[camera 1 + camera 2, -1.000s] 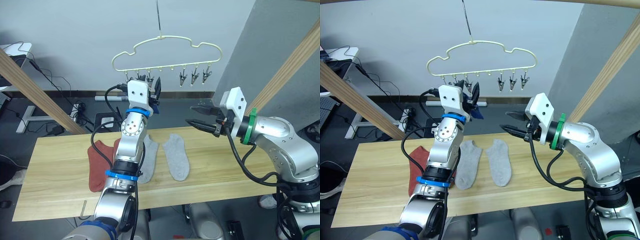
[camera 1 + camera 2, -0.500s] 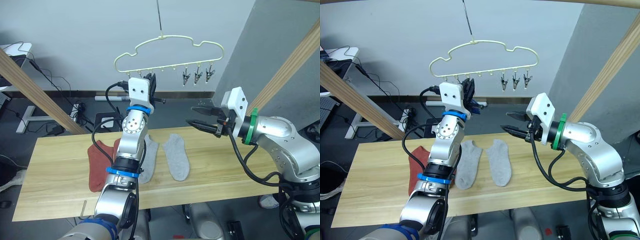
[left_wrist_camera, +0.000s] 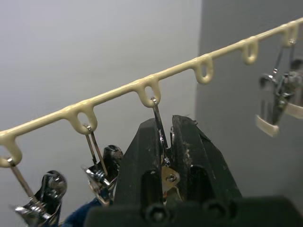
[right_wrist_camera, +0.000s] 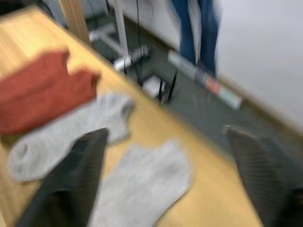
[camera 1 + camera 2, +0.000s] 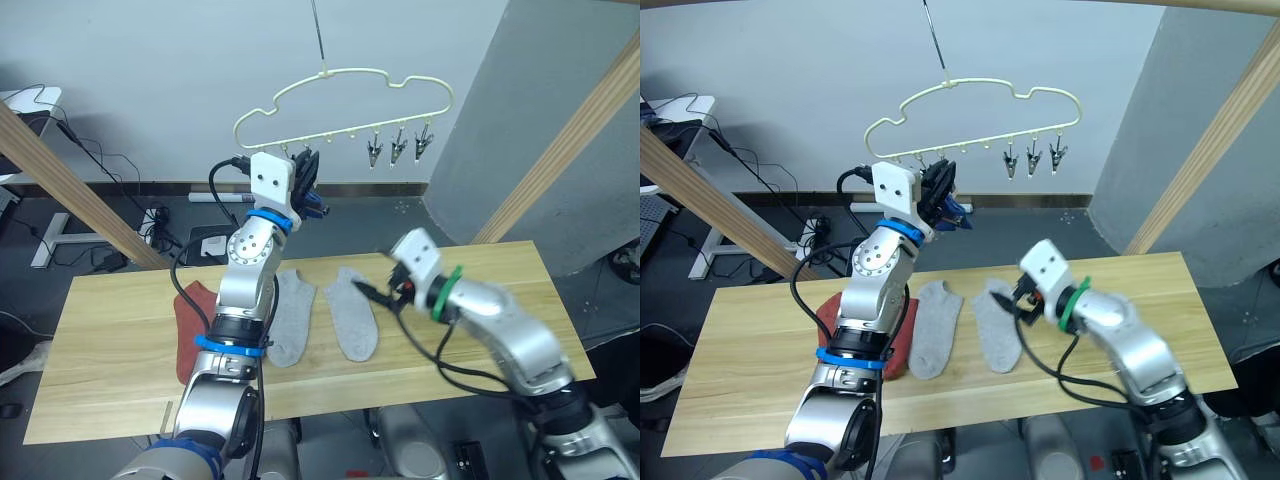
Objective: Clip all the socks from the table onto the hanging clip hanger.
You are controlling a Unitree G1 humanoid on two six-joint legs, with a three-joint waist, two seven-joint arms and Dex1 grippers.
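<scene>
left gripper [image 3: 163, 142] is pinching a silver clip [image 3: 164, 163] on the clip hanger [image 5: 345, 85] | right gripper [image 4: 165, 151] is hovering spread wide over a light grey sock [image 5: 352, 312] on the table [image 5: 480, 290]

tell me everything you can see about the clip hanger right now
The clip hanger is thin pale yellow wire bent into a cloud outline, hung by a dark metal hook from above the table. Small loops line its lower bar, carrying silver clips; three hang free toward the right end. The left gripper is shut on one clip's wire stem, with two more clips beside it and a bit of blue fabric below them.
</scene>
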